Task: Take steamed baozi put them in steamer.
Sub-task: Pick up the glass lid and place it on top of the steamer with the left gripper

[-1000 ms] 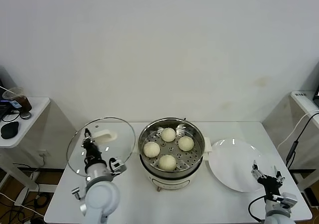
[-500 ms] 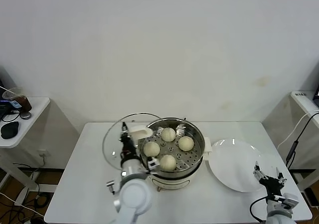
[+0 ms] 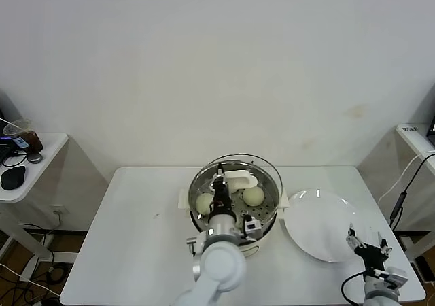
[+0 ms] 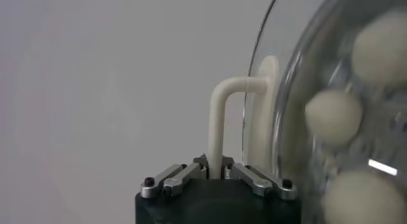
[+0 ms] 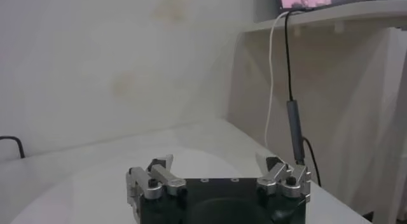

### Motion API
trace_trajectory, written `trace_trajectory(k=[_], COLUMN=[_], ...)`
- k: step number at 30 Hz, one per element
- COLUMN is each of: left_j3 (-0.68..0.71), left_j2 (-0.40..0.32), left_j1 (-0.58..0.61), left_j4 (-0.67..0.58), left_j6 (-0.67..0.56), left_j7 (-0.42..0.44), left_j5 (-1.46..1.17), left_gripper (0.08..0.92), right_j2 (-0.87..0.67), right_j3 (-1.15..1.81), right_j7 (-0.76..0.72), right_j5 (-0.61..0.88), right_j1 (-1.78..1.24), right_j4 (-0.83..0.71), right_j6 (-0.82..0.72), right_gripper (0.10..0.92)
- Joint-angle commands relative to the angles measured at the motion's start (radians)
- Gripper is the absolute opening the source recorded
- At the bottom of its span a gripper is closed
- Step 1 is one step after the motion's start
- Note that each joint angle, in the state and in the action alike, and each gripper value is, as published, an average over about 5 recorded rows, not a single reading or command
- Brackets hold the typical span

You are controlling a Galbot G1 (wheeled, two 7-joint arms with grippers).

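Left tool (image 3: 219,185) sits centre frame in the head view, clamped shut on the white handle (image 4: 224,111) of the glass lid (image 3: 238,173). You're holding the lid right over the steamer (image 3: 234,204). I can't tell from these views whether its rim is seated on the pot or just above it.

Buns (image 3: 253,196) are in the steamer, on the perforated tray. Head view shows two clearly through the glass, one left of centre and one right. The left wrist view shows three (image 4: 332,116) behind the glass. The tool and handle hide the rest, so I can't confirm the count from here.

Risks:
- Lid off-centre. If the rim isn't lined up with the pot wall when you release, it lands tilted, or slides off and drops to the desk (image 3: 136,238). It's glass, so that matters.
- Releasing while the lid is clear of the rim gives the same result, plus a knock to the pot.
- Grip is only on the thin handle loop. A fast move lets the lid swing or twist in the tool.
- A tilted lid edge dipping inside can squash a bun.

Right tool (image 3: 370,251) is parked at lower right of the head view, fingers apart, holding nothing, beside the bare white plate (image 3: 319,221). It isn't in your path.
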Motion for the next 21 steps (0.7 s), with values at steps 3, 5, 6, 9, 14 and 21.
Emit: trace_trajectory(k=[3,5,6,9,14,21], left_j3=[0.042,0.035,0.032,0.027,0.02,0.012], left_j2=[-0.006,-0.005,-0.005,-0.005,-0.006,-0.006], left_j1=[-0.063,-0.054,-0.049,-0.037,-0.033,-0.032], left_j4=[0.134,0.137,0.137,0.135,0.144,0.156], left_j6=[0.0,0.0,0.0,0.001,0.0,0.0], left_j7=[-0.018,-0.008,-0.002,0.015,0.022,0.027], left_j5=[0.071,0.099,0.11,0.132,0.155,0.168], left_gripper=[0.175,0.175,0.175,0.175,0.175,0.175], right_j2=[0.009,0.01,0.011,0.011,0.01,0.015], right_j3=[-0.003,-0.004,-0.005,-0.006,-0.007,-0.011], right_j7=[-0.001,-0.001,-0.002,-0.002,-0.002,-0.002], right_j5=[-0.009,-0.01,-0.011,-0.012,-0.013,-0.015], right_j1=[0.006,0.008,0.009,0.011,0.012,0.013], right_j4=[-0.007,-0.008,-0.009,-0.012,-0.015,-0.017], right_j6=[0.002,0.002,0.002,0.002,0.004,0.006], right_gripper=[0.823,0.823,0.823,0.823,0.823,0.823])
